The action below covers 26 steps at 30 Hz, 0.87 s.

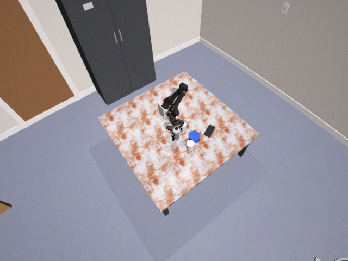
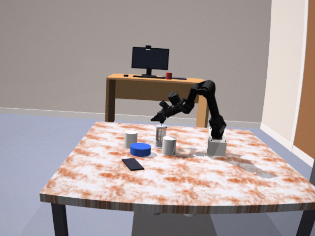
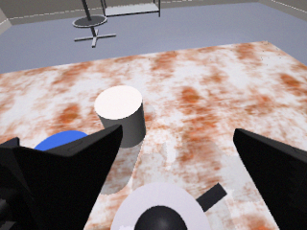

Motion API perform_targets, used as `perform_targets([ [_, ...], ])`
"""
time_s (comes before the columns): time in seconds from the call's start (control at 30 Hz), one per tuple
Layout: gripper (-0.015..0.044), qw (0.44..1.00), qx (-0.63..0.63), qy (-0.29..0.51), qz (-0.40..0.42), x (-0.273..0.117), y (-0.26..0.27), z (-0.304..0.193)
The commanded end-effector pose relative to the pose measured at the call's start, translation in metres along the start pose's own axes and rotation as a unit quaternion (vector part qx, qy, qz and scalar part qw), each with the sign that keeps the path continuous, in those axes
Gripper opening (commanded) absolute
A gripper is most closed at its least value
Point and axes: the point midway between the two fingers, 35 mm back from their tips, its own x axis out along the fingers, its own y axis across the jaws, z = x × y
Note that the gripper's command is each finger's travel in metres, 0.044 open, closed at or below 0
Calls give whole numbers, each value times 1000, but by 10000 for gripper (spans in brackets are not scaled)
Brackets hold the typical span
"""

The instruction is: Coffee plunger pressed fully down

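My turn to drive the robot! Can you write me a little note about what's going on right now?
Gripper: open wide, holding nothing, fingers either side of the black plunger knob and not touching it.
Coffee press: upright on the table, with a white cylinder and the blue disc close by.
Done: the knob sits low on the lid, so the plunger looks pressed down, and the gripper has let go.
Left: probably just lift the arm straight up, without bumping the press.
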Motion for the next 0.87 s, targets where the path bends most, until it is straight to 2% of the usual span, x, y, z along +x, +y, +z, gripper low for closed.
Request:
perform_targets([
  [0.0,440,1000,1,-3,0,-1,0,2],
  [0.17,440,1000,-1,3,-2,-20,-1,15],
  [0.4,440,1000,1,10,3,-84,8,40],
  [0.83,440,1000,1,10,3,-85,7,39],
])
